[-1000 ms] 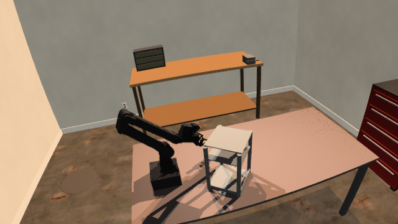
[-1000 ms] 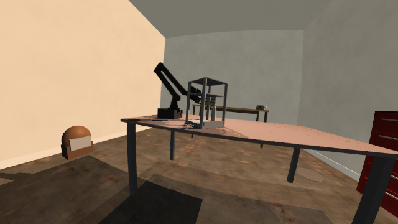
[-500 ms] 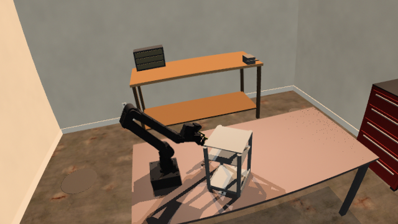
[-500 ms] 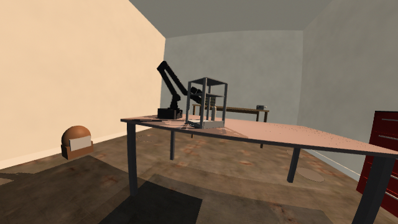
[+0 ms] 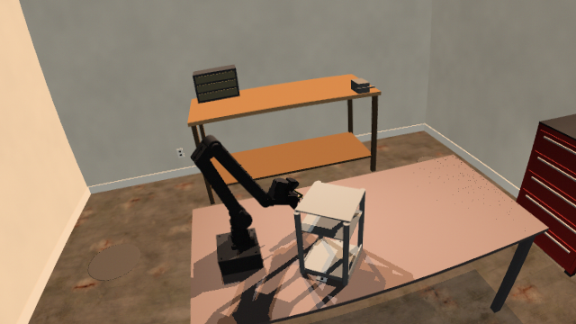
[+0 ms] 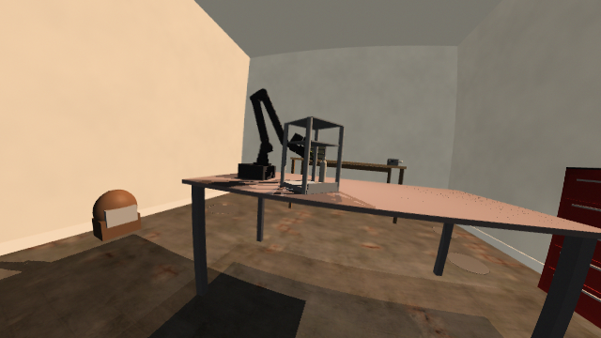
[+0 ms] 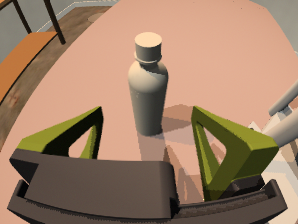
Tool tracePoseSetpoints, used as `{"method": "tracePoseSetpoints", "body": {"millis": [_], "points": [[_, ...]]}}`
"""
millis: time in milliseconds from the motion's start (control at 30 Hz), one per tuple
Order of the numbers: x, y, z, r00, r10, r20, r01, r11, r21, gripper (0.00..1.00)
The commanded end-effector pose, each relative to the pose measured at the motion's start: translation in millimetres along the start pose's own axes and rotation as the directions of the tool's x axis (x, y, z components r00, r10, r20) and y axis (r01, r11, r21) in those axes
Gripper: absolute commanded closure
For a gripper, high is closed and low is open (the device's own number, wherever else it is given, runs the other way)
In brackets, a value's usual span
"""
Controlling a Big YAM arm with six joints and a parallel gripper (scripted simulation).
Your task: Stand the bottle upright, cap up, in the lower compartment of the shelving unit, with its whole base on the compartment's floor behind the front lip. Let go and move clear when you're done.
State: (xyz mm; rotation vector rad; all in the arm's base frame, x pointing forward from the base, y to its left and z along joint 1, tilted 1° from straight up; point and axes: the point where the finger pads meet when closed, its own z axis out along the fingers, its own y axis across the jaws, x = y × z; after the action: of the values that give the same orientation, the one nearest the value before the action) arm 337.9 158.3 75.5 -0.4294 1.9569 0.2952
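Observation:
A grey bottle [image 7: 148, 90] stands upright, cap up, on the pink table [image 5: 427, 211] [image 6: 423, 202] [image 7: 220, 36], outside the shelving unit. It also shows in the exterior view [image 6: 323, 170], behind the unit's posts; the top view does not show it. My gripper [image 7: 147, 112] [image 5: 298, 194] is open and empty. The bottle stands just ahead of its green fingers, centred between them and clear of both. The shelving unit [image 5: 330, 200] [image 6: 307, 155] stands right of the gripper, and one of its posts [image 7: 286, 112] shows at the wrist view's right edge. Its lower compartment floor [image 5: 321, 256] is bare.
The arm's base [image 5: 238, 256] sits on the table left of the unit. An orange workbench [image 5: 279, 96] stands against the back wall. A red drawer cabinet [image 5: 551, 189] [image 6: 582, 225] stands at the right beyond the table.

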Motion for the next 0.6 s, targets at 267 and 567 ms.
{"method": "tracePoseSetpoints", "body": {"millis": [267,567], "points": [[-14.3,-5.0,45.4,0.999,-0.001,0.040,0.000,1.000,0.010,0.19],[-10.9,-5.5,69.1,0.999,-0.001,0.035,0.001,1.000,0.009,0.19]]}}
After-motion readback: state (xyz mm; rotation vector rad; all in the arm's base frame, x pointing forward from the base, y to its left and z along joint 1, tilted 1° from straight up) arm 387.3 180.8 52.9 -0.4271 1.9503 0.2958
